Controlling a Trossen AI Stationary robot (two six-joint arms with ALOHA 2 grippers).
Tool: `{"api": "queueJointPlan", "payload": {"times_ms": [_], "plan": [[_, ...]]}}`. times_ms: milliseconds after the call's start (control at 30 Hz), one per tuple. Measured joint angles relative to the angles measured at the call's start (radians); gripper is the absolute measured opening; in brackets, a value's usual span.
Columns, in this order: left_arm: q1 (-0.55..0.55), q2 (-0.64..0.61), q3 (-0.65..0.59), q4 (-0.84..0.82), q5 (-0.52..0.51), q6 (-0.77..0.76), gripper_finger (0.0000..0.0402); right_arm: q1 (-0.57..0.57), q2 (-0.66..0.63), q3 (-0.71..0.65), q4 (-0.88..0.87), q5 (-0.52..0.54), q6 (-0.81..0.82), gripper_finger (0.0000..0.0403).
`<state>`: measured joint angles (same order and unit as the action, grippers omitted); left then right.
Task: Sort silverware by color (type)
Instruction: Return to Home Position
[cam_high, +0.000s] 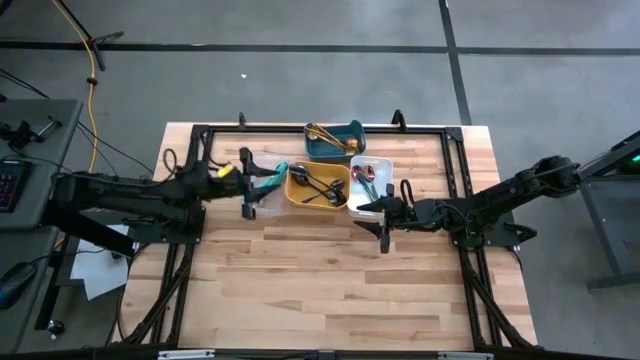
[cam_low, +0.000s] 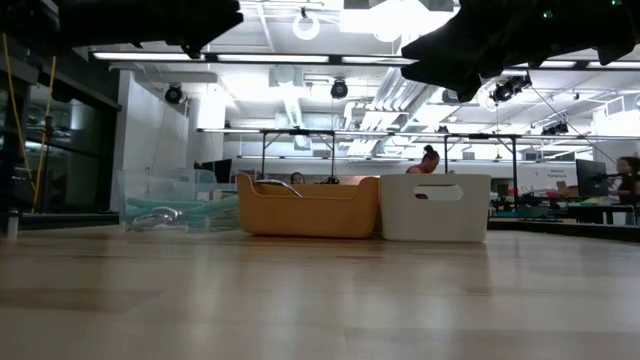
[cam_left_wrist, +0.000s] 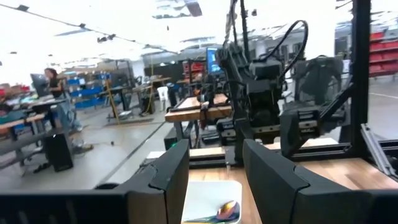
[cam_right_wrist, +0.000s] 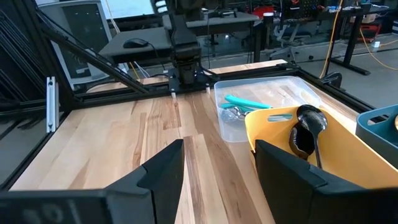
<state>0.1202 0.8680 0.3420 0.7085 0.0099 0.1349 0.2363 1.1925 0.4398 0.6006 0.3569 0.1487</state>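
- The left hand hung raised at the outer side of the transparent bin. Its fingers were spread and nothing was between them.
- The right hand was raised beside the near corner of the white bin. It was likewise spread and empty, above bare tabletop.
- Every utensil we could see lay in a bin:
  - the teal spoons in the transparent bin;
  - the dark spoons in the orange bin;
  - the iridescent utensils in the white bin;
  - the gold spoons in the blue bin behind the others.
- We judged the sorting finished, or nearly so, with only the arms' retreat left.
- The main risk was a clipped bin. Both hands were well above the bin rims, so only a pull-back that dropped before clearing could catch a rim with a spread finger. That would shove or tip the bin.
- The three front bins stood touching in a row, so a push on one would likely carry into the next. Light spoons resting against the walls could then slide out or cross into the wrong bin.
- The transparent bin looked the lightest, so we thought it the likeliest to skid.
- The two arms faced each other across the bins. We judged the chance of them meeting small, provided each drew back along its own side.
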Motion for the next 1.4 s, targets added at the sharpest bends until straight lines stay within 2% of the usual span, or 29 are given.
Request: {"api": "queueJointPlan", "payload": {"times_ms": [167,300,500,633,967,1100,1233,1400], "plan": [[0.105,-0.090,-0.006,-0.095,0.141,-0.042,0.0145,0.000,0.000,0.000,-0.006,-0.001,0.000,0.0190],[0.134,-0.124,-0.068,-0.097,0.214,-0.086,0.0145,0.000,0.000,0.000,-0.013,-0.001,0.000,0.0190],[0.133,-0.133,-0.258,0.157,0.209,-0.153,0.0145,0.000,0.000,0.000,-0.013,-0.002,-0.001,0.0190],[0.130,-0.146,-0.331,0.299,0.143,-0.241,0.0145,0.000,0.000,0.000,-0.013,-0.002,-0.001,0.0190],[0.024,-0.180,-0.323,0.164,0.135,-0.212,0.0145,0.000,0.000,0.000,-0.023,-0.003,0.004,0.0190],[-0.002,-0.218,-0.324,0.098,0.136,-0.202,0.0145,0.000,0.000,0.000,-0.029,-0.033,0.007,0.0190],[-0.004,-0.292,-0.323,0.056,0.136,-0.168,0.0145,0.000,0.000,0.000,-0.029,-0.044,0.008,0.0190],[0.014,-0.456,-0.324,-0.134,0.134,-0.169,0.0145,0.000,0.000,0.000,-0.029,-0.053,0.010,0.0190]]}}
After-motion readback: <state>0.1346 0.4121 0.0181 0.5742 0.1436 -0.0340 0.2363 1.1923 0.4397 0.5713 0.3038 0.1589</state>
